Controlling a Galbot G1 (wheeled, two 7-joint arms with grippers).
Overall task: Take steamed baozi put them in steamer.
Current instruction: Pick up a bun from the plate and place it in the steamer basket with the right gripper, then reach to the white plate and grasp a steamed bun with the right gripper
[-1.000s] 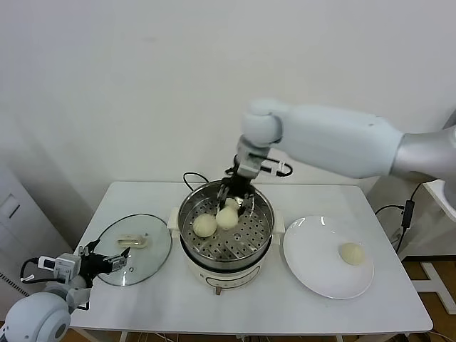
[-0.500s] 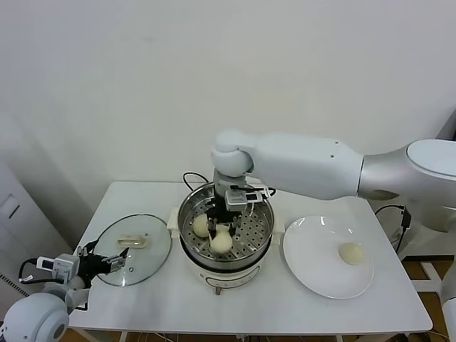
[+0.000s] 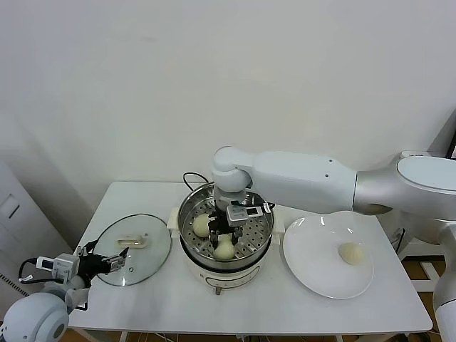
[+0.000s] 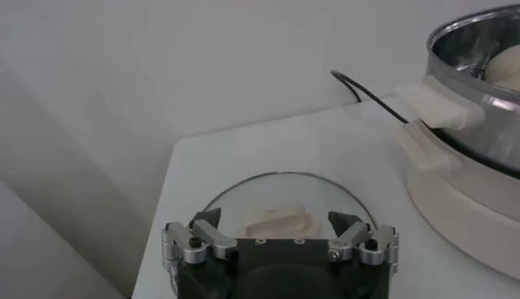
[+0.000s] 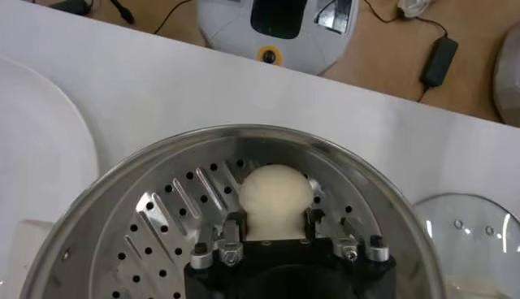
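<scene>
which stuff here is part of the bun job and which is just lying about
Part of the job:
- steamer
- three baozi in steamer
- baozi on plate
- right gripper, around the front bun

Just lying about:
- white plate
- glass lid
- left gripper, open, parked beside the lid
- table

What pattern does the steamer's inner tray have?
Rows of round punched holes across shiny steel tray, clearest in the right wrist view.
</scene>
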